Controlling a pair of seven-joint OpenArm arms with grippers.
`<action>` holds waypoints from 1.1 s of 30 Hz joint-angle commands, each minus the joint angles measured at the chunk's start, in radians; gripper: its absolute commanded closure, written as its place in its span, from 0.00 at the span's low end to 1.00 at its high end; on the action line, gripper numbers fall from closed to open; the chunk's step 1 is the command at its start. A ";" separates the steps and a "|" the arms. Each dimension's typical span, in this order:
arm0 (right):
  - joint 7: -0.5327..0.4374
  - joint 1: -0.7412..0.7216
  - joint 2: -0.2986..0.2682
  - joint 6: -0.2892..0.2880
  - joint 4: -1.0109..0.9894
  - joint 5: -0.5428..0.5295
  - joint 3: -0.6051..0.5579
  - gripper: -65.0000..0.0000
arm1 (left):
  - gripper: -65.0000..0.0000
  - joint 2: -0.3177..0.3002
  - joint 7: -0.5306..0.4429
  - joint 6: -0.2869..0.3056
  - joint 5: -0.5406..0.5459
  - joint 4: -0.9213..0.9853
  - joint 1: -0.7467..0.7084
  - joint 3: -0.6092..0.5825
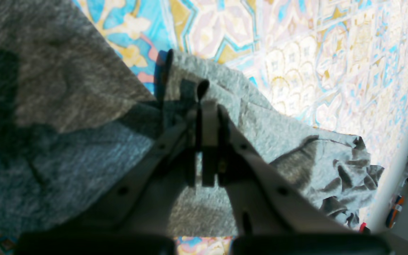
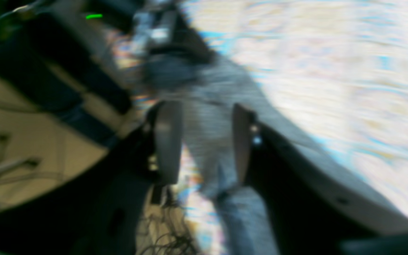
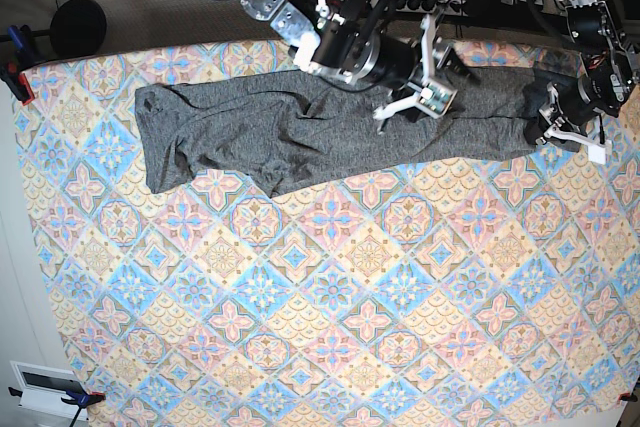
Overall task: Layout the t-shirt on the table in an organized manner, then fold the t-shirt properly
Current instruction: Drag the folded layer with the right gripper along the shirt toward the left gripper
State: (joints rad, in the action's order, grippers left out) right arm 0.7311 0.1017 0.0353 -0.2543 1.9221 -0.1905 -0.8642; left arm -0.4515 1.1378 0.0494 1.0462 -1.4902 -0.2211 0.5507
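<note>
t-shirt (image 3: 300,127): heathered dark-grey garment stretched in a long band across the far part of the table (image 3: 320,327), from near the far-left corner to the far-right edge; it is elongated and creased, not yet squared up.

left gripper (image 1: 207,106): jaws together, clamped on a pinch of t-shirt fabric at the band's right end in the base view, close to the table edge.

right gripper (image 2: 204,141): jaws apart; the blurred right wrist view shows grey cloth running between the 2 fingers (image 2: 168,141), but they do not look pressed onto it. In the base view it hangs over the middle of the band.

step, as judged: still the laying-out stage; no fold is visible.

risk 1: with only 1 end pinned, any further pull by the left gripper could drag the whole t-shirt toward the far-right edge and let cloth slip off the table.

risk 2: if the right gripper comes straight down and closes, it may bunch several layers at once and add creases instead of flattening.

risk 3: the crumpled end visible in the left wrist view could get trapped under the body when folding starts, giving a lopsided fold.

unclear: which part of the t-shirt each gripper is at cannot be told.
</note>
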 commanded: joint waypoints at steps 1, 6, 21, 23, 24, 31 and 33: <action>-0.034 -0.024 0.016 -0.001 0.018 -0.013 0.001 0.57 | 1.00 -0.020 -0.011 0.005 0.013 -0.014 0.009 0.009; -0.034 -0.046 0.016 -0.001 0.018 -0.013 0.046 0.52 | 1.00 -0.020 -0.011 0.004 0.012 -0.013 0.009 0.009; 0.137 -0.036 0.102 0.174 0.024 -0.040 0.389 0.52 | 1.00 0.004 -0.009 0.000 0.010 -0.013 0.027 0.009; 0.160 -0.036 0.101 0.174 0.026 -0.077 0.389 0.52 | 1.00 0.004 -0.008 0.000 0.010 -0.013 0.032 0.009; 0.175 -0.036 0.088 0.174 0.026 -0.108 0.389 0.52 | 1.00 0.004 -0.008 0.000 0.010 -0.013 0.033 0.009; 0.265 -0.043 -0.022 0.174 0.018 -0.312 0.399 0.52 | 1.00 -0.003 -0.008 0.000 0.010 0.038 0.036 0.010; 0.273 -0.043 -0.064 0.174 0.018 -0.313 0.397 0.52 | 1.00 -0.016 -0.009 0.000 0.012 0.069 0.038 0.010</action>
State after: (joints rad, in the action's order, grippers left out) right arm 1.0183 0.0685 -0.0280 -0.0776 1.9240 -0.5018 -0.4706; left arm -0.4385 1.1374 0.0460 1.0420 -1.4067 -0.1913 0.5507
